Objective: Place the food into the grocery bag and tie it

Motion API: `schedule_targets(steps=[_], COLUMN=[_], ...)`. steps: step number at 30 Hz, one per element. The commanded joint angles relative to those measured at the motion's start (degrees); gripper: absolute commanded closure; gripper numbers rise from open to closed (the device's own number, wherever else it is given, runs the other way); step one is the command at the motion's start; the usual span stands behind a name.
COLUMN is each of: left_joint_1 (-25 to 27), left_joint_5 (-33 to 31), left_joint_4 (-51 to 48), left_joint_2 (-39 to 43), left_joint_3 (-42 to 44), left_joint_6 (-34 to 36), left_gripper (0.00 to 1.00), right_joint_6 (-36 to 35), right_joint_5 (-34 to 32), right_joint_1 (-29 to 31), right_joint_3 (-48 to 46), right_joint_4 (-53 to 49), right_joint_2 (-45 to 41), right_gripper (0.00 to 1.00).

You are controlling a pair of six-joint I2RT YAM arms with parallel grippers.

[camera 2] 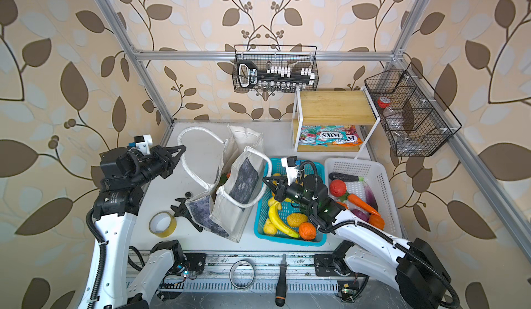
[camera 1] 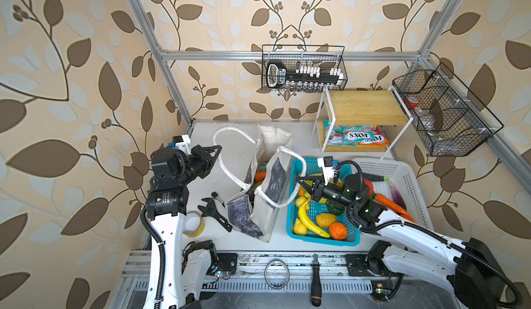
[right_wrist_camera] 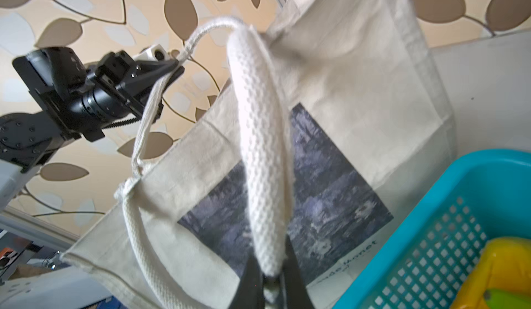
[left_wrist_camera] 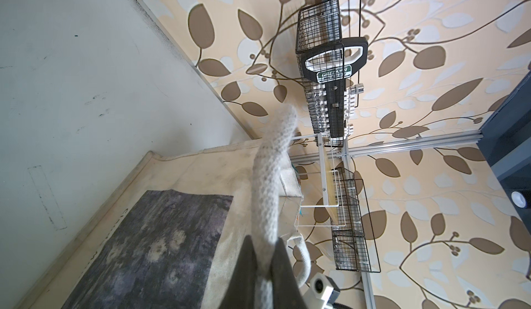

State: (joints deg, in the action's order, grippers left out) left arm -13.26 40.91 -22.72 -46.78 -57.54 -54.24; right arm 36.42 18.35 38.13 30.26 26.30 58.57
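Observation:
The grocery bag (camera 1: 265,217) (camera 2: 230,221), an off-white tote with a grey-blue panel, stands open mid-table. An orange piece of food (camera 1: 260,175) shows in its mouth; the rest inside is partly hidden. My left gripper (camera 1: 219,148) (camera 2: 184,148) (left_wrist_camera: 264,240) is shut on the far-left white strap handle (camera 1: 230,132) (left_wrist_camera: 270,178), held up left of the bag. My right gripper (camera 1: 298,179) (camera 2: 264,179) (right_wrist_camera: 271,268) is shut on the other strap handle (camera 1: 297,161) (right_wrist_camera: 258,149), at the bag's right side above the blue basket. The left gripper (right_wrist_camera: 173,63) also shows in the right wrist view, pinching its strap.
A blue basket (camera 1: 319,239) of toy fruit sits right of the bag, with a white basket (camera 1: 413,189) of toy vegetables beyond it. FOX'S packets (camera 1: 356,136) lie under the wooden shelf. A wrench (camera 1: 214,211) and tape roll (camera 1: 195,221) lie left of the bag. A screwdriver (camera 1: 315,278) lies at the front.

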Motion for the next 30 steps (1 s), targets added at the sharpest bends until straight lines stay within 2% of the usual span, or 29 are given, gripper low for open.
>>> schedule_targets(steps=[1,4,7,10,12,15,18,22,24,26,28,30], left_joint_1=[3.5,9.4,16.8,23.6,26.9,31.1,35.2,37.3,38.6,39.4,39.6,40.1], left_joint_5=[-2.1,-4.1,-5.9,-8.4,-7.5,-4.9,-5.6,-6.5,-7.9,-11.4,-15.3,-18.6], left_joint_4=[0.4,-2.4,-2.0,0.7,1.9,2.4,1.4,-0.4,-0.9,-2.7,-4.0,-3.8], left_joint_2=[0.3,-1.8,-4.1,-5.2,-6.7,-10.1,-11.8,-13.2,-13.6,-13.7,-13.1,-11.9], left_joint_3=[-2.7,-6.7,-9.5,-11.0,-12.6,-15.9,-17.9,-17.9,-17.4,-16.7,-16.3,-15.1], left_joint_6=[6.1,11.2,13.3,14.4,15.0,16.4,19.2,21.4,21.5,21.1,21.1,20.8], left_gripper=[1.0,1.0,1.0,1.0,1.0,1.0,0.99,0.96,0.91,0.74,0.66,0.57], right_joint_6=[-0.4,-1.8,-2.0,-0.5,-0.6,1.1,4.9,8.4,9.3,12.7,15.7,16.1], right_joint_5=[6.4,8.0,10.0,10.9,10.1,7.5,7.0,5.9,4.3,3.1,0.6,-0.8], right_joint_1=[-2.4,-2.9,-2.8,-1.9,-0.4,2.7,5.0,7.8,9.0,9.7,9.9,9.9], right_joint_3=[6.7,15.1,24.1,30.7,35.1,39.0,40.7,39.5,38.2,34.2,28.8,25.7], right_joint_4=[-4.5,-11.2,-16.1,-16.9,-18.8,-17.3,-12.0,-2.5,1.5,9.4,17.5,21.1], right_joint_2=[0.0,1.7,5.9,10.7,14.1,18.8,24.0,28.9,30.3,30.7,29.9,29.1], right_gripper=[1.0,1.0,1.0,1.0,1.0,1.0,1.0,1.0,1.0,1.0,1.0,1.0])
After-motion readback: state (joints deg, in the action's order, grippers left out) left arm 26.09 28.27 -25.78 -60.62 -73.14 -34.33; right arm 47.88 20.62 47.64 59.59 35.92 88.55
